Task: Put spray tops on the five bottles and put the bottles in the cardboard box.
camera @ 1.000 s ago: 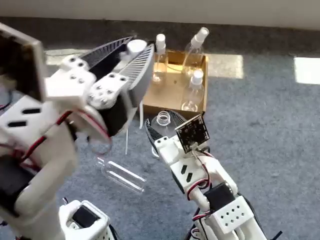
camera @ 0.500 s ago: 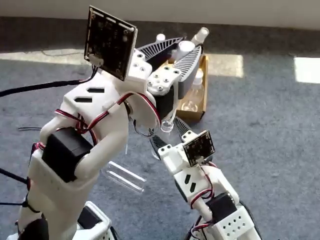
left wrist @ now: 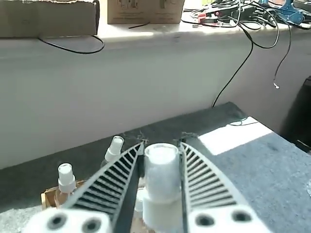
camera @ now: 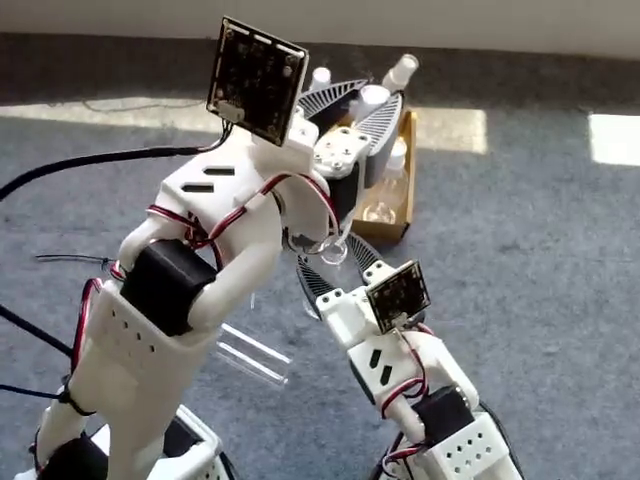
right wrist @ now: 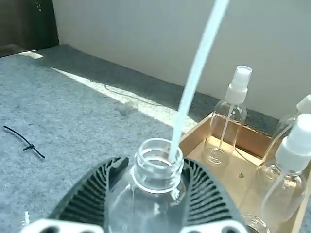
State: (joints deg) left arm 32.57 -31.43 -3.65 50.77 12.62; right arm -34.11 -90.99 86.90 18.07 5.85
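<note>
My left gripper (camera: 368,90) (left wrist: 161,144) is shut on a white spray top (camera: 372,100) (left wrist: 160,187), held high in front of the cardboard box (camera: 398,225). Its thin dip tube (right wrist: 197,77) slants down into the open neck of a clear bottle (right wrist: 155,172) (camera: 335,248). My right gripper (camera: 335,258) (right wrist: 155,167) is shut on that bottle and holds it upright, just in front of the box. Three capped bottles (camera: 320,80) (camera: 400,70) (camera: 394,160) stand in the box. Another clear bottle (camera: 250,352) lies uncapped on the carpet behind my left arm.
Grey carpet covers the floor. The left arm's body fills the near-left part of the high view and hides part of the box. A black cable (camera: 70,165) runs along the left. A pale wall (left wrist: 146,82) rises behind the box.
My left arm has swung right from the near left, carrying the spray top over the bottle in the right gripper. The right arm shifted slightly.
</note>
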